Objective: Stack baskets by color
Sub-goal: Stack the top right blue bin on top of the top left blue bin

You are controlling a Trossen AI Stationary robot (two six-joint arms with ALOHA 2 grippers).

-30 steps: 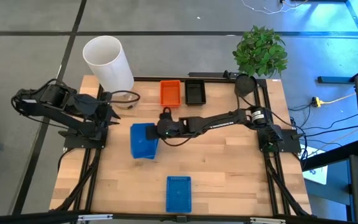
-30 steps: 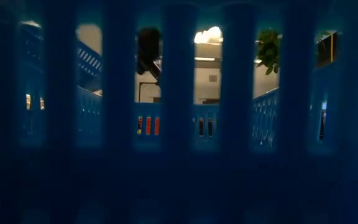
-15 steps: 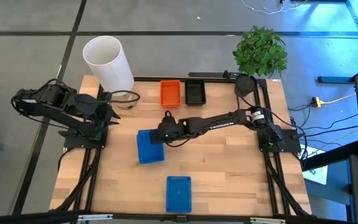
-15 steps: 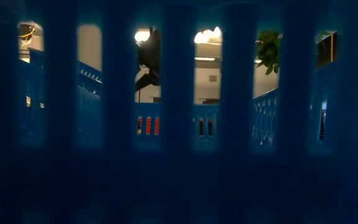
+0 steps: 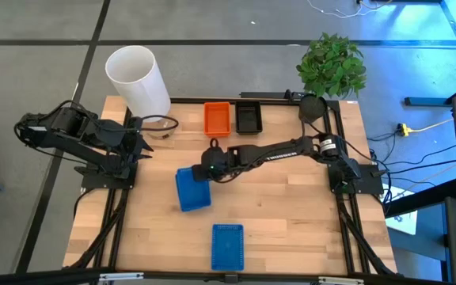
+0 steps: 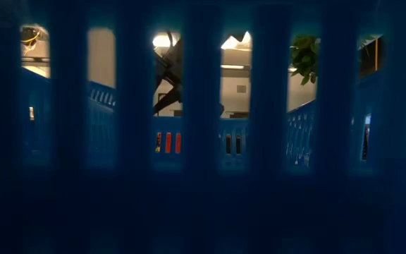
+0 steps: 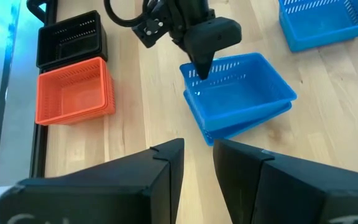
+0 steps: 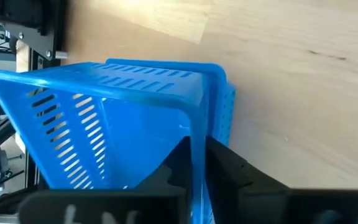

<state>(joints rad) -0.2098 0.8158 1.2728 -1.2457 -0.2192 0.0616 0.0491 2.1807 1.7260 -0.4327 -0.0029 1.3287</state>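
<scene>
Mid-table, a blue basket [image 5: 192,190] sits nested in a second blue basket [image 7: 253,118] that rests on the wood. My right gripper [image 5: 210,170] reaches in from the table's right and is shut on the upper one's rim. A third blue basket [image 5: 228,245] lies by the near edge, and its mesh wall [image 6: 203,183] fills the low view. An orange basket [image 5: 217,118] and a black basket [image 5: 248,117] stand side by side at the far edge. My left gripper [image 7: 197,165] hangs open above the table's left side, clear of everything. My right gripper pinches the upper blue basket's wall at its rim [image 8: 197,140], close to the far right corner [image 7: 194,73], with one finger inside the basket and one outside. The fingers [image 8: 229,168] slant down from the table's right. The basket rests in the lower blue basket.
A tall white cylinder [image 5: 137,79] stands at the far left corner, with a clear round dish [image 5: 161,125] beside it. A potted plant [image 5: 331,67] sits at the far right corner. Bare wood lies between the nested pair and the near blue basket.
My right gripper has tipped further downward and sunk slightly. The blue basket it holds, tilted up a second ago, has come down nearly level and shifted a little toward the table's near and right side.
</scene>
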